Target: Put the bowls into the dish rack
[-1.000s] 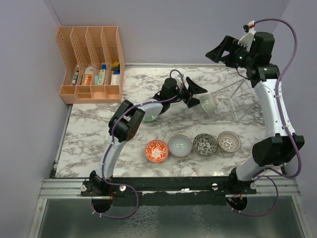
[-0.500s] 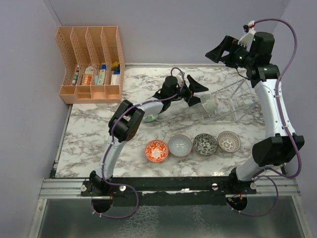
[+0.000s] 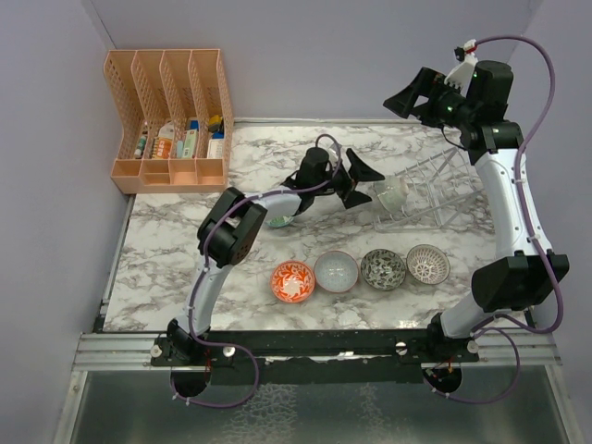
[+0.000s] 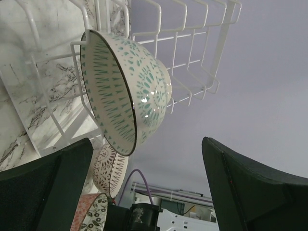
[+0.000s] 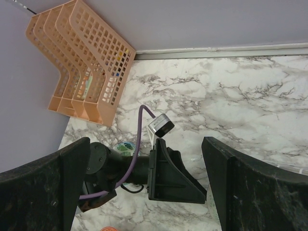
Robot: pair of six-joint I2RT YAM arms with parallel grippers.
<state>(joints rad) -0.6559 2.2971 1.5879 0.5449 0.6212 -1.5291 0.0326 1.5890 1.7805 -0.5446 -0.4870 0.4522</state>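
Observation:
The pale green bowl (image 3: 391,192) stands on edge in the left end of the dish rack (image 3: 435,190). My left gripper (image 3: 365,185) is open just left of it, not touching. In the left wrist view that bowl (image 4: 125,91) leans among the rack's ribs (image 4: 192,48), beyond the spread fingers (image 4: 255,192). Red-orange (image 3: 292,280), light blue-grey (image 3: 336,271), dark speckled (image 3: 383,268) and lattice (image 3: 427,264) bowls sit in a row near the front. The green-leaf bowl (image 3: 280,220) is partly hidden under the left arm. My right gripper (image 3: 412,97) hangs open and empty, high above the rack.
An orange four-slot organizer (image 3: 171,116) holding small items stands at the back left corner. Purple walls close in the back and both sides. The left arm stretches diagonally over the middle of the marble table (image 3: 166,268).
The left gripper has opened wider and drawn back slightly left, away from the pale green bowl, which stays in the rack. The right arm has not moved.

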